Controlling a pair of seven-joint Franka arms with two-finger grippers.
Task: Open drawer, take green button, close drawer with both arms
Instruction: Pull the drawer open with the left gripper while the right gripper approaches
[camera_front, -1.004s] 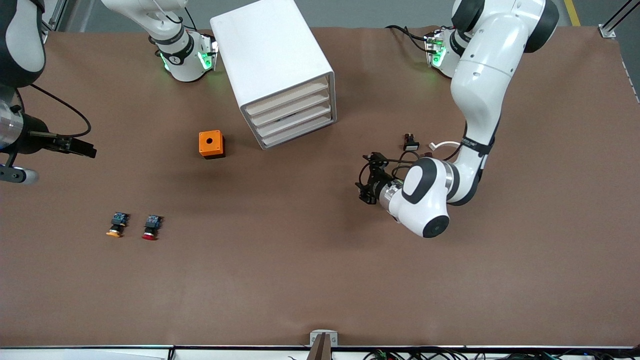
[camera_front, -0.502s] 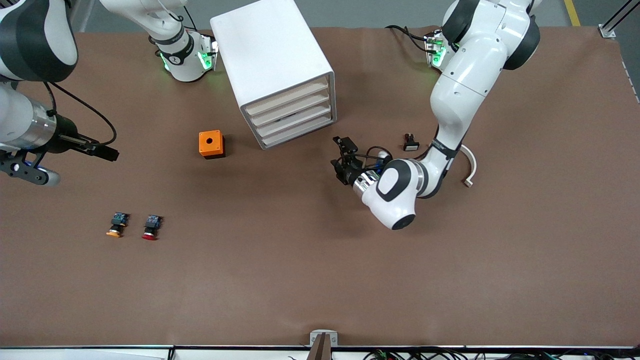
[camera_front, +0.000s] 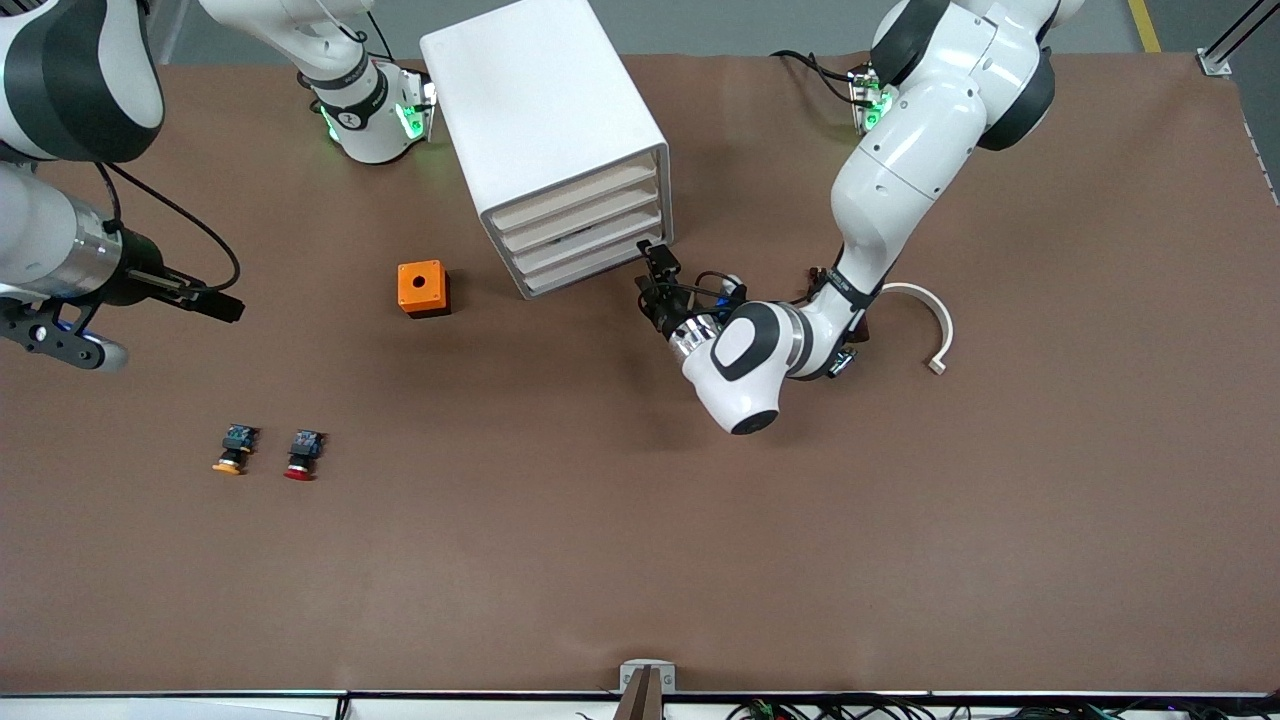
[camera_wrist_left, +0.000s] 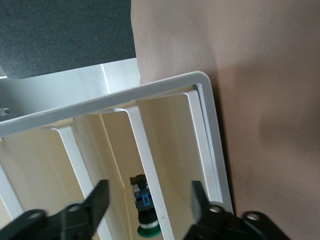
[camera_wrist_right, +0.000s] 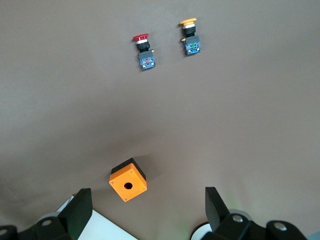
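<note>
left gripper (camera_front: 652, 283): fingers spread, empty, in front of the cabinet (camera_front: 545, 130), at the second drawer from the bottom | green button (camera_wrist_left: 144, 210): inside cabinet | right gripper (camera_front: 215, 303): spread, empty, waiting over table toward the right arm's end from the cabinet

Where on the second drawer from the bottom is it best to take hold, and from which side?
Probably the cream front edge of the second drawer from the bottom, approached from in front of the cabinet. The drawers are shut, so only their fronts are exposed. The open left end effector is already there.
</note>
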